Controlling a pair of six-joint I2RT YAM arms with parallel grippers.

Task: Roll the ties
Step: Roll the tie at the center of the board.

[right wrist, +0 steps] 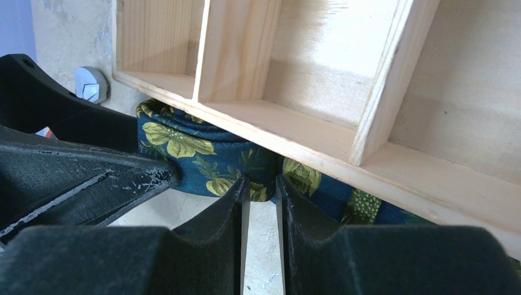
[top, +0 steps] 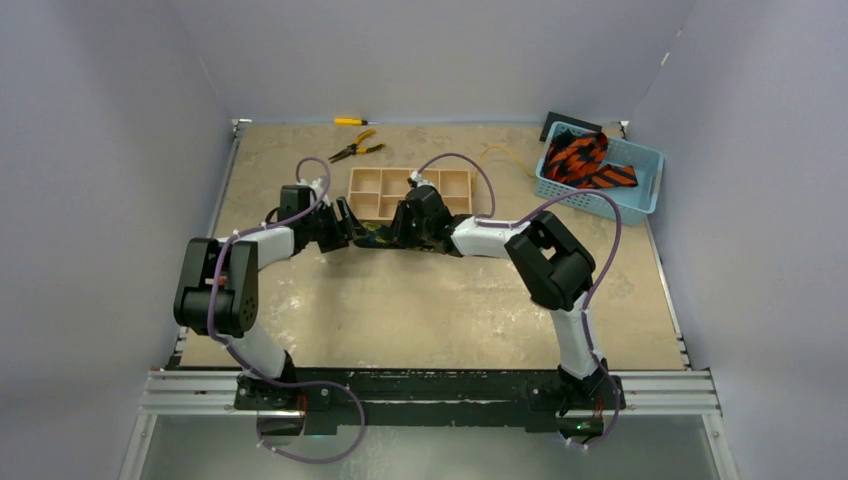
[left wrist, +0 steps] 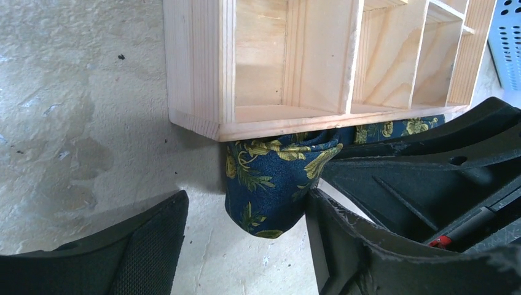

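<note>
Against the wooden tray (left wrist: 196,67) on the surface (left wrist: 74,123), the navy tie (left wrist: 270,178) lies part-rolled.
Its roll sits between the wide-open fingers of my left pincer (left wrist: 246,200), unclamped. My right pincer (right wrist: 261,187) is nearly closed, tips at the fabric; whether it grips, I cannot tell.

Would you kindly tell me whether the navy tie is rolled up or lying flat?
Partly rolled: the navy tie shows curled layers at its end beside the wooden tray, while a flat stretch runs along the tray's front.
</note>
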